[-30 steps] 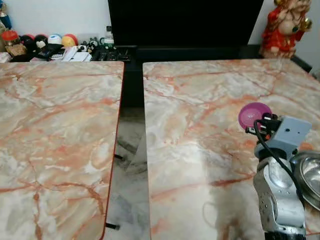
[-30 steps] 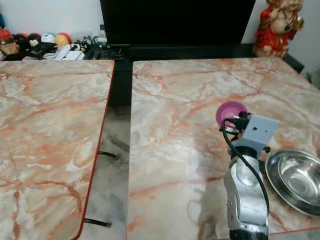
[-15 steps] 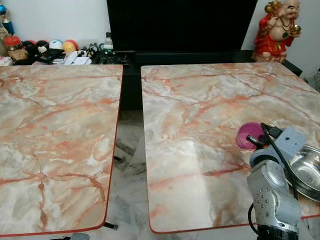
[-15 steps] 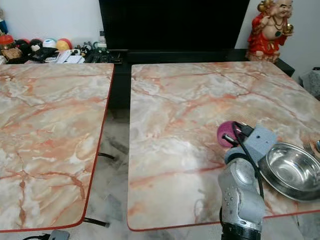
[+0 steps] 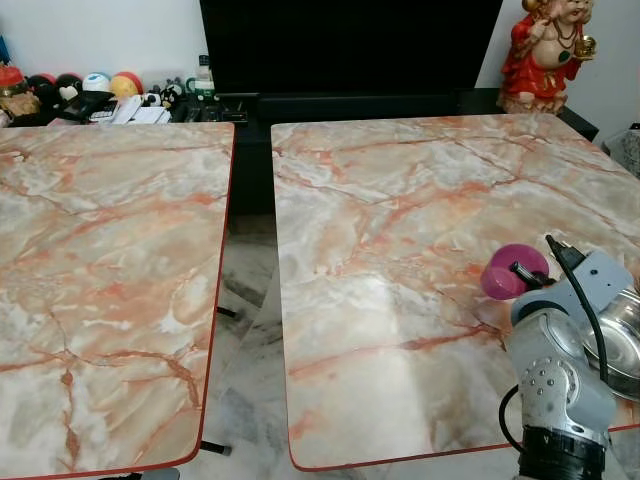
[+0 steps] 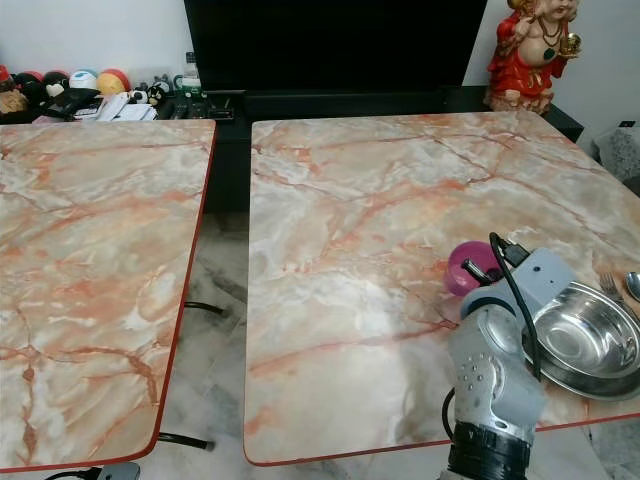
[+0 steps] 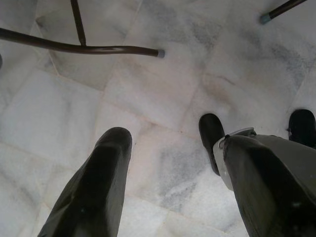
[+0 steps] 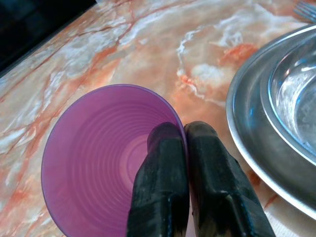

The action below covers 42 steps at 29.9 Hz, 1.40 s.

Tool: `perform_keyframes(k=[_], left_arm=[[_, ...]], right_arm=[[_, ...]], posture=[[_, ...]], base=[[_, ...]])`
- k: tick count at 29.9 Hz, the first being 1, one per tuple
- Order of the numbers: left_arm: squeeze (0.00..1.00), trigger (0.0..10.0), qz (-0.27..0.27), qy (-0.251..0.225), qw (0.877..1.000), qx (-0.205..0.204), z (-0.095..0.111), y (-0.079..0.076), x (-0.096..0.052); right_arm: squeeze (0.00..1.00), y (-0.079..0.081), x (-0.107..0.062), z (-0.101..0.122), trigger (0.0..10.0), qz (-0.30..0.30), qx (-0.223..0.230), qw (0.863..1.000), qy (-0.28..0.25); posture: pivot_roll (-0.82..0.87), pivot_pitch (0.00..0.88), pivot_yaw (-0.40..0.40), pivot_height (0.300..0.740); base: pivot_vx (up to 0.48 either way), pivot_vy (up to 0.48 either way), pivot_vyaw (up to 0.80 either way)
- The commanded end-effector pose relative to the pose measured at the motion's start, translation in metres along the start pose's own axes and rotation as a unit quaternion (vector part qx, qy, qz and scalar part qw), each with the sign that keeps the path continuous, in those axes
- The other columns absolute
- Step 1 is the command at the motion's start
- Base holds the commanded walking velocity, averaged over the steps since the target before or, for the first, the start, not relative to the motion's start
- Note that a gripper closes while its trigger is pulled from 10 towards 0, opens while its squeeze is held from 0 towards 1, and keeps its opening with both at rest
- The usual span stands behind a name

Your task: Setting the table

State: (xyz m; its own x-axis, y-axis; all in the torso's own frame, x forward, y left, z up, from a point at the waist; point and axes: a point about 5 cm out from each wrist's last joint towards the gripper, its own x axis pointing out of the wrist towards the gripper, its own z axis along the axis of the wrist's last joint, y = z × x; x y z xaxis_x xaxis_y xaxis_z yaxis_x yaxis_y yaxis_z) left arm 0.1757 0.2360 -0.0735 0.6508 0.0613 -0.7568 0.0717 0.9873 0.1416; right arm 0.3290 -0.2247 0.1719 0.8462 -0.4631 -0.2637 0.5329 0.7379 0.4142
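My right gripper (image 8: 183,148) is shut on the rim of a purple plastic cup (image 8: 106,153), one finger inside the cup and one outside. The cup (image 5: 507,270) sits low over the right marble table (image 5: 400,200), close to its front right part and just left of a steel bowl (image 6: 585,340) on a steel plate (image 8: 247,123). A fork (image 6: 608,287) and a spoon (image 6: 632,283) lie past the bowl. My left gripper (image 7: 168,148) hangs open above the tiled floor.
A second marble table (image 5: 100,270) stands to the left, with a gap of floor (image 5: 250,330) between the two. A dark TV unit (image 5: 350,50), a red figurine (image 5: 545,50) and small clutter (image 5: 100,95) line the back wall. Table legs (image 7: 79,47) cross the floor.
The right gripper has brought the purple cup down and nearer to the steel bowl. The camera has shifted, so the whole scene sits differently.
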Motion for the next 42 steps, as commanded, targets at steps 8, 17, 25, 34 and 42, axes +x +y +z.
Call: perform_keyframes(k=[8, 17, 25, 34, 42], left_arm=[[0.0, 10.0, 0.0, 0.023, 1.0, -0.001, -0.0123, 0.0005, -0.0032], [0.0, 10.0, 0.0, 0.026, 1.0, 0.0, -0.0138, 0.0009, -0.0037], [0.0, 10.0, 0.001, 0.03, 1.0, -0.001, -0.0155, 0.0019, -0.0043], [0.0, 10.0, 0.002, 0.03, 1.0, -0.002, -0.0162, 0.0026, -0.0046], [0.0, 10.0, 0.001, 0.031, 1.0, -0.002, -0.0164, 0.0014, -0.0044]], right_arm=[[0.0, -0.0036, 0.004, 0.0024, 10.0, -0.02, 0.032, 0.999, 0.01], [0.1, -0.0044, 0.0047, -0.0015, 10.0, -0.025, 0.043, 0.999, 0.021], [0.1, -0.0037, 0.0049, -0.0034, 10.0, -0.026, 0.047, 0.998, 0.027], [0.56, -0.0041, 0.0053, -0.005, 10.0, -0.027, 0.05, 0.998, 0.031], [0.51, -0.0054, 0.0054, -0.0062, 10.0, -0.033, 0.049, 0.998, 0.033]], posture=[[-0.03, 0.119, -0.016, 0.74], [-0.03, 0.12, -0.013, 0.74], [-0.03, 0.121, -0.014, 0.74], [-0.03, 0.121, -0.015, 0.74], [-0.03, 0.123, -0.016, 0.74]], base=[[0.0, 0.0, 0.0], [0.0, 0.0, 0.0], [0.0, 0.0, 0.0], [0.0, 0.0, 0.0], [0.0, 0.0, 0.0]])
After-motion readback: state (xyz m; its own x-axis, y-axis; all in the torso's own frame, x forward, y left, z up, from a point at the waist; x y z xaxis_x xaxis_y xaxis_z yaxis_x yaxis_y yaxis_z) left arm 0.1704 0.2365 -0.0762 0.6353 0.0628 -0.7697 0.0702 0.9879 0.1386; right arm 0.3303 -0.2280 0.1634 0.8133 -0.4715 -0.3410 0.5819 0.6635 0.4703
